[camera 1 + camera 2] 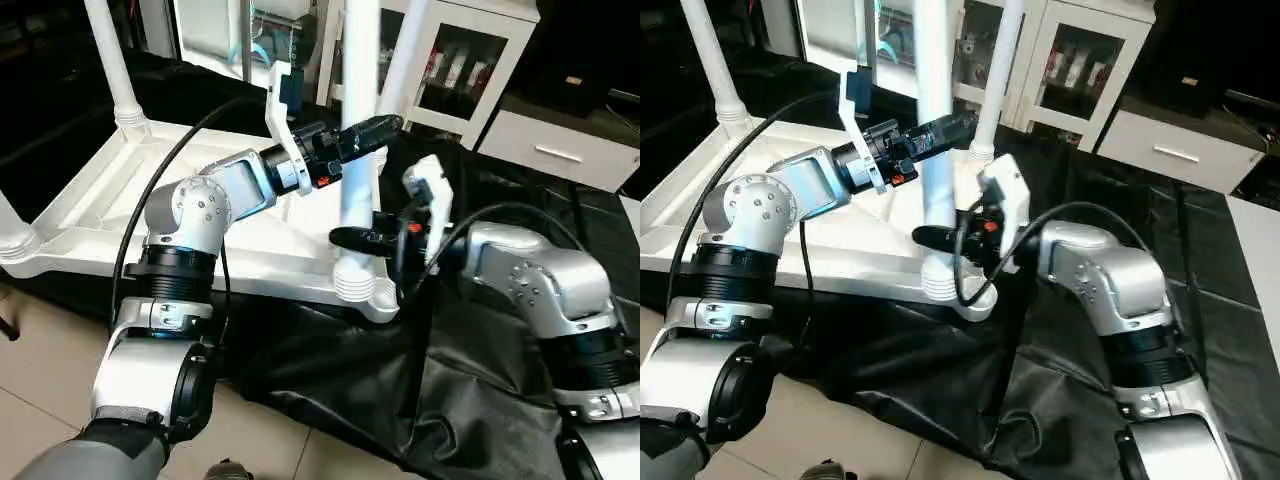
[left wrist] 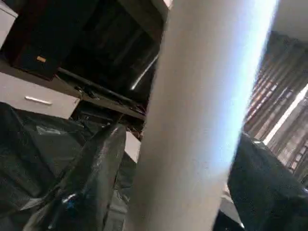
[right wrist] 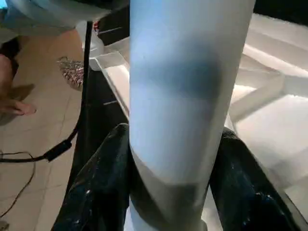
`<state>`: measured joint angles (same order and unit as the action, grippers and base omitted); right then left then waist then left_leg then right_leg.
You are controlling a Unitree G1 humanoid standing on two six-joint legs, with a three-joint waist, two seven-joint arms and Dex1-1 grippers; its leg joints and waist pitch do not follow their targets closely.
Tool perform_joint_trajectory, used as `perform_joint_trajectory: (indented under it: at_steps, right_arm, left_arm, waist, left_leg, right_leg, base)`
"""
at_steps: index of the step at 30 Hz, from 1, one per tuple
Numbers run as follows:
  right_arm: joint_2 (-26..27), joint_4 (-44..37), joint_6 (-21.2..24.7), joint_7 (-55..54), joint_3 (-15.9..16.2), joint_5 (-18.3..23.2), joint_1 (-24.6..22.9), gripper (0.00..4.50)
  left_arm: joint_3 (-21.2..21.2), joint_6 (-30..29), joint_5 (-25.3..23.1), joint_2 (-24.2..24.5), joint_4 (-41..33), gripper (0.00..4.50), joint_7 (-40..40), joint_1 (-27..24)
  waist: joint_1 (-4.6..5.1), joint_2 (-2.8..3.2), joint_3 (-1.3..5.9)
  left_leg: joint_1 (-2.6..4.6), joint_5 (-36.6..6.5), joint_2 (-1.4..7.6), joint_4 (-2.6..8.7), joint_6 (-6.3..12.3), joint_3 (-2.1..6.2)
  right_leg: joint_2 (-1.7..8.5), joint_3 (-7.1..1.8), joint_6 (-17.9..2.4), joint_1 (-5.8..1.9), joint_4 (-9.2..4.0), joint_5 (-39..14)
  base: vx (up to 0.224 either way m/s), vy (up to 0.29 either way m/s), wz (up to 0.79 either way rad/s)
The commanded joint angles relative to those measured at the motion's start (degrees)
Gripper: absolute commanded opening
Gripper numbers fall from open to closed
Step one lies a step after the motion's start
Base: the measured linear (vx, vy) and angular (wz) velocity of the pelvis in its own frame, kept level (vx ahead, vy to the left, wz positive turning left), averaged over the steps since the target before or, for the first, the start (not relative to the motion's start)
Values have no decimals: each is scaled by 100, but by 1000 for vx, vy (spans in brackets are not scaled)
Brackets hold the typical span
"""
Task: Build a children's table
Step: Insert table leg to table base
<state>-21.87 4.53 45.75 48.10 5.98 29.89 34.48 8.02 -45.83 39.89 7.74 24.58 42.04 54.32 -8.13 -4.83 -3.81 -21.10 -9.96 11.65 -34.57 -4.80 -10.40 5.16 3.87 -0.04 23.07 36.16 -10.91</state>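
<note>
Upright, leg – not yet seated in corner socket

- The near leg runs out past the top edge, so we cannot see its upper end.
- We cannot tell whether the left gripper touches that leg; the leg hides one finger.
- The tabletop is partly covered by our left forearm.
- In the right wrist view the leg is blurred.
</note>
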Motion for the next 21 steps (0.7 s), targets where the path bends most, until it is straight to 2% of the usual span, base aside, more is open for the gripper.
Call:
perform_joint_trajectory:
  at_steps: [1,2,3,6,9,10,13,14,16,18,21]
  right_arm:
    - [-162,-180,79,241,-137,176,-35,184]
    - [-189,-187,81,298,-129,198,-41,184]
    - [-348,-237,73,647,-103,336,-82,184]
    - [-469,-284,110,894,-92,434,-112,184]
    - [-518,-315,136,995,-73,440,-128,184]
    - [-528,-321,146,1009,-66,438,-134,184]
    - [-558,-337,145,1034,-27,438,-156,184]
    - [-558,-337,145,1034,-27,438,-156,184]
    - [-560,-325,119,1029,-14,438,-152,184]
    - [-559,-327,113,1030,-9,439,-150,184]
    - [-557,-337,118,1049,-10,429,-149,184]
  left_arm:
    - [35,-112,150,8,-13,380,189,97]
    - [45,-154,187,17,-19,387,223,102]
    - [72,-434,465,110,-143,387,578,93]
    - [-9,-577,598,248,-339,425,987,19]
    - [-54,-674,628,322,-394,433,1155,-6]
    - [-124,-684,605,369,-438,415,1254,-31]
    - [-419,-532,324,485,-486,398,1352,-89]
    - [-419,-532,324,485,-486,398,1352,-89]
    - [-459,-472,223,486,-354,362,1323,-43]
    - [-487,-391,152,493,-279,356,1342,-20]
    - [-491,-336,59,492,-188,318,1284,17]
  waist:
    - [12,71,453]
    - [7,72,454]
    - [14,75,459]
    - [8,65,453]
    - [17,72,443]
    - [15,74,439]
    - [18,83,437]
    - [17,80,442]
    - [9,91,442]
    - [6,87,453]
    - [11,77,455]
  left_leg:
    - [81,-863,114,405,-211,28]
    - [83,-847,117,405,-206,28]
    - [81,-823,116,403,-200,30]
    - [77,-785,116,396,-136,24]
    - [76,-841,121,403,-132,24]
    - [83,-880,120,404,-138,24]
    - [85,-963,128,413,-192,29]
    - [87,-944,132,415,-205,33]
    - [97,-926,132,410,-215,27]
    - [86,-877,127,407,-225,31]
    - [72,-803,117,402,-194,30]
  right_leg:
    - [287,-243,-1222,-360,-356,-304]
    - [287,-245,-1229,-354,-355,-280]
    - [277,-240,-1252,-357,-338,-214]
    - [280,-242,-1336,-357,-333,-151]
    - [283,-239,-1348,-351,-344,-267]
    - [283,-240,-1328,-345,-356,-366]
    - [290,-243,-1265,-338,-366,-528]
    - [288,-243,-1233,-337,-368,-518]
    - [289,-245,-1237,-325,-371,-477]
    - [286,-242,-1241,-342,-352,-399]
    - [281,-242,-1261,-350,-346,-286]
  base:
    - [0,0,0]
    - [0,0,0]
    - [0,0,0]
    - [0,0,0]
    - [0,0,0]
    - [0,0,0]
    - [0,0,0]
    - [0,0,0]
    - [0,0,0]
    - [0,0,0]
    - [0,0,0]
